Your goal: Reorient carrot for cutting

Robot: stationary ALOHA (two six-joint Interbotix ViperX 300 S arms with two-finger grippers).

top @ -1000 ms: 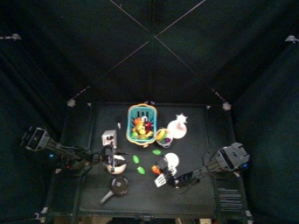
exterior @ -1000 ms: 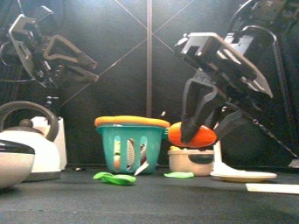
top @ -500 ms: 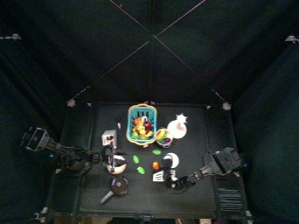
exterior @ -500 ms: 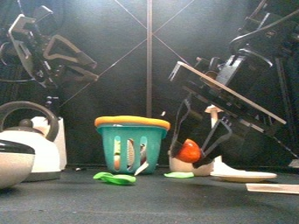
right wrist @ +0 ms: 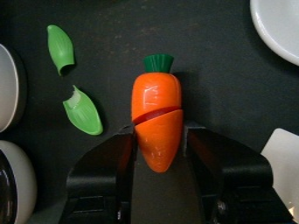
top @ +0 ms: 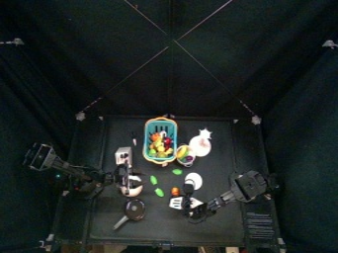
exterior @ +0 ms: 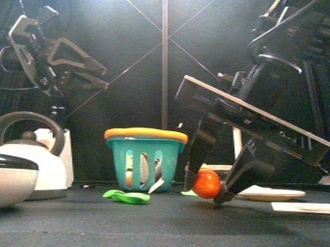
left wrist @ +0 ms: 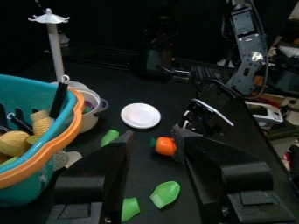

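Right wrist view shows the carrot lying on the surface, long axis running straight out from the right claw, tip clamped between its jaws, green stem pointing away. Left claw hangs apart.

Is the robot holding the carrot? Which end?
Yes. The right gripper holds the carrot by its pointed tip end, one of the fingers on each side. The green-topped end sticks out free. The left gripper holds nothing.

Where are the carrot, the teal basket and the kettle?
carrot [right wrist: 159, 118]: right wrist view, middle of its orange body.
teal basket [exterior: 145, 162]: front view, its slatted front wall.
kettle [exterior: 29, 162]: front view, its white side.
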